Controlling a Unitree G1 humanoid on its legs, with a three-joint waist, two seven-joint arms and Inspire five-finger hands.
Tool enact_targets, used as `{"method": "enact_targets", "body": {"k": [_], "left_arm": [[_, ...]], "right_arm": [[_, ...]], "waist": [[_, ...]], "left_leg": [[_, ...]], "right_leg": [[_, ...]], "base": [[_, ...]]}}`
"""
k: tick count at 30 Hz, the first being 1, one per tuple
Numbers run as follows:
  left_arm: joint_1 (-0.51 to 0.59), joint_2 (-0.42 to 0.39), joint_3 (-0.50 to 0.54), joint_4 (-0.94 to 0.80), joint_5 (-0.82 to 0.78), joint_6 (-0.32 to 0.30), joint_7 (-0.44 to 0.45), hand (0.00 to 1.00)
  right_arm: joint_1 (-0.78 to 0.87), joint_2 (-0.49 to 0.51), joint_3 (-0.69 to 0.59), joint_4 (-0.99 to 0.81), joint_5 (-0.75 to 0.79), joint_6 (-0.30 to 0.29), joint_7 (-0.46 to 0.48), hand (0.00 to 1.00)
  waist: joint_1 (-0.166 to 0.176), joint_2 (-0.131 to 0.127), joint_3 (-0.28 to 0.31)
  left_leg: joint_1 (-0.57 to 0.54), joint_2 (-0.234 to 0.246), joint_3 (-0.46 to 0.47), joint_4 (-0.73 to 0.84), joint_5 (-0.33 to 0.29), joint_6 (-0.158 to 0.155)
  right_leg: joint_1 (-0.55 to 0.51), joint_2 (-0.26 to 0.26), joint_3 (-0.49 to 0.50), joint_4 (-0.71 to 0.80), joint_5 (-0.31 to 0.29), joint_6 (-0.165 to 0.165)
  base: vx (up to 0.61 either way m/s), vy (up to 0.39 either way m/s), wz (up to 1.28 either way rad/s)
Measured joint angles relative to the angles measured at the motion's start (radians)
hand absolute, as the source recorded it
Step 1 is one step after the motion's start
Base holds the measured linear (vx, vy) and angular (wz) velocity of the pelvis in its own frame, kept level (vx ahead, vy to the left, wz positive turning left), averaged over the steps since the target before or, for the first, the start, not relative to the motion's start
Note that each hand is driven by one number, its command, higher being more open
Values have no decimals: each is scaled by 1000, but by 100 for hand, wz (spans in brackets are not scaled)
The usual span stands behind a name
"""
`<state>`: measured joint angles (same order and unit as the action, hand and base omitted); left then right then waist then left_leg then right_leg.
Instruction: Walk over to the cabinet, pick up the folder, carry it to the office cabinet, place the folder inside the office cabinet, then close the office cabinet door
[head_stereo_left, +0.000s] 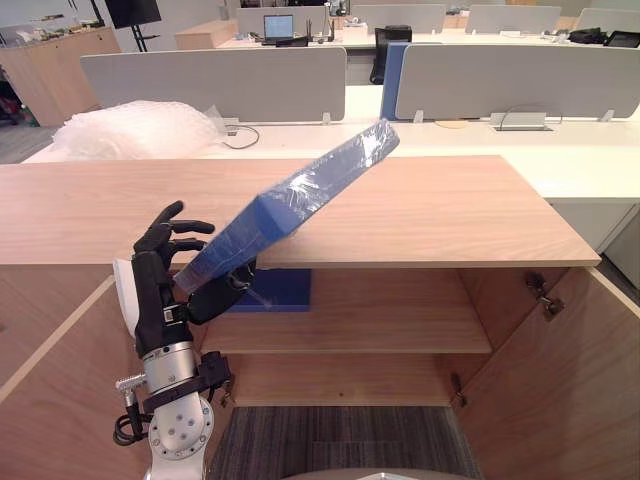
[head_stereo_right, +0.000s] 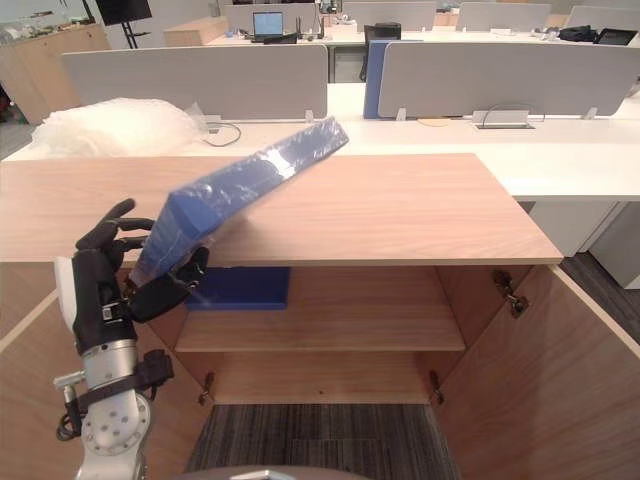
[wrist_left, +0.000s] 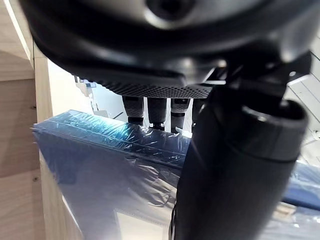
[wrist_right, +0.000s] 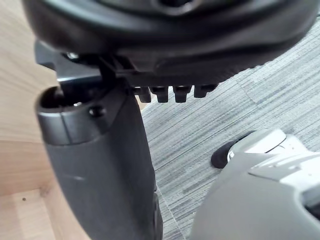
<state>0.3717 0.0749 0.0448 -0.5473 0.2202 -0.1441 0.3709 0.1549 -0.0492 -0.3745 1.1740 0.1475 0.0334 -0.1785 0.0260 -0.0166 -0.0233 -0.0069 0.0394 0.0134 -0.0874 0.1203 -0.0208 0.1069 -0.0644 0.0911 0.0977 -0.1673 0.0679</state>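
Left eye view has the left robot hand (head_stereo_left: 155, 275) just below the worktop's (head_stereo_left: 430, 210) front edge, near its left end, grasping the lower corner of the blue, film-wrapped folder (head_stereo_left: 300, 195) between thumb and fingers; the folder tilts up to the right across that front edge, its far end raised over the worktop; the office cabinet (head_stereo_left: 560, 390) beneath stands open, with another blue item (head_stereo_left: 275, 290) on its upper shelf (head_stereo_left: 380, 320); the right robot hand (wrist_right: 100, 165) hangs over grey carpet (wrist_right: 210, 130); it is released.
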Motion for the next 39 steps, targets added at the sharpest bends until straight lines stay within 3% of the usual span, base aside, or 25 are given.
{"method": "enact_targets", "body": {"k": [21,23,29,32,35,39], "left_arm": [[-2,-16,-3,5,-125,16,-11,0],[-2,-16,-15,8,-166,15,-19,0],[-44,-11,-56,98,-573,12,-115,0],[-127,-12,-32,162,-768,-9,-153,0],[-156,-39,10,170,-958,-50,-186,0],[-153,-89,19,144,-1036,-94,-212,0]], "right_arm": [[-8,2,4,0,12,0,0,100],[-8,2,4,0,12,0,0,100],[-5,3,25,-7,82,-17,0,100],[34,21,63,-117,187,-35,-5,100],[137,89,107,-399,267,-73,-23,100],[267,133,174,-827,155,-64,-138,100]], "waist": [[-16,-1,-1],[-21,-1,-1],[-36,1,0],[-41,7,4],[-72,16,18],[-87,41,24]], "left_leg": [[-2,-2,0,-4,3,4],[-3,-2,0,-5,3,4],[-4,6,27,-4,0,0],[1,21,87,0,0,1],[31,37,166,0,-8,-10],[68,58,289,0,-40,-21]], "right_leg": [[0,-4,0,-4,7,4],[0,-4,0,-7,8,5],[-13,-2,25,-10,16,6],[-40,10,86,-3,31,5],[-59,24,160,24,34,6],[-100,42,274,60,29,16]], "base": [[-18,1,0],[0,0,0],[-4,1,-12],[-19,0,-60],[-20,-4,-74],[-44,21,-83]]}}
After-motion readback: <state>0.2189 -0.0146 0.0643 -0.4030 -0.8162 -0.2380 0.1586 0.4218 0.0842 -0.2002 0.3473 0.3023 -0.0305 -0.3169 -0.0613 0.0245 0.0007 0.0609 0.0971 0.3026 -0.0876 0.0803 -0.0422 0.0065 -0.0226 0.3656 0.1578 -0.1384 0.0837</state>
